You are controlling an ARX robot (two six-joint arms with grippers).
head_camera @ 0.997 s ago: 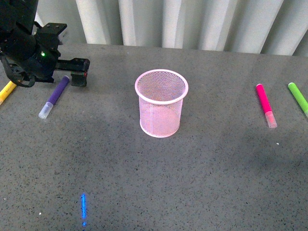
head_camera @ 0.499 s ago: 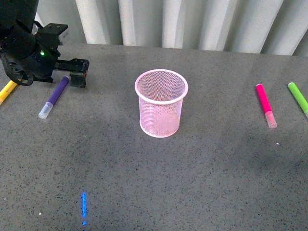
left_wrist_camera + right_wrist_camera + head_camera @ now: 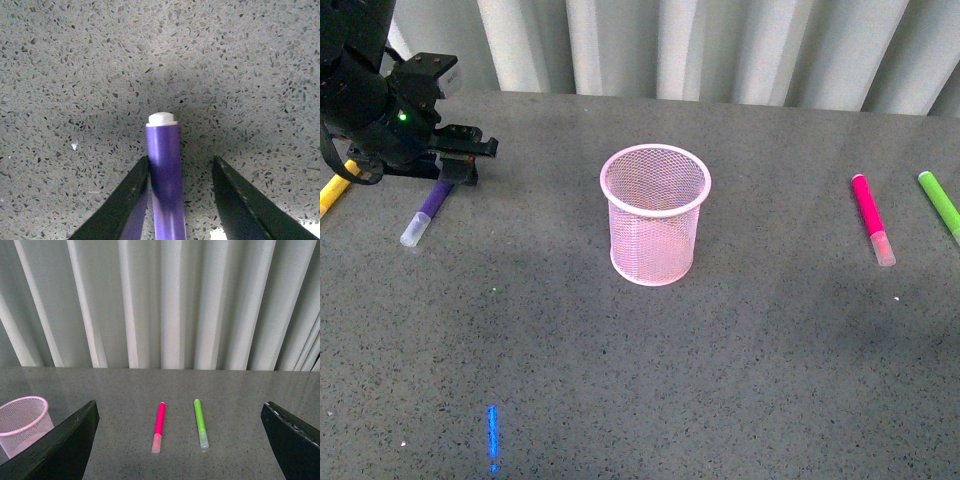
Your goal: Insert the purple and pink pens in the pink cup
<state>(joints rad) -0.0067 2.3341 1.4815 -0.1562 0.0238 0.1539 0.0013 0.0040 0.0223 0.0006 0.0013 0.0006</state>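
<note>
Streak of blue light (image 3: 493, 437) marks the near part of the grey speckled surface (image 3: 750, 380). Further back, the pink cup (image 3: 655, 215) stands upright at the middle. Well to its right the pink pen (image 3: 871, 218) lies flat with its pale cap nearer the camera, and the green marker (image 3: 940, 205) lies just beyond it, apart. Well to the cup's left lies the purple pen (image 3: 428, 213), cap also nearer. The left fingers (image 3: 470, 150) are spread and straddle its far end. In the wrist view one finger is right against the barrel and the other stands clear of it. The yellow marker (image 3: 332, 192) lies at the left edge. The right fingers (image 3: 60, 450) are spread wide, holding nothing. Pale curtain (image 3: 720, 50) closes the back.
</note>
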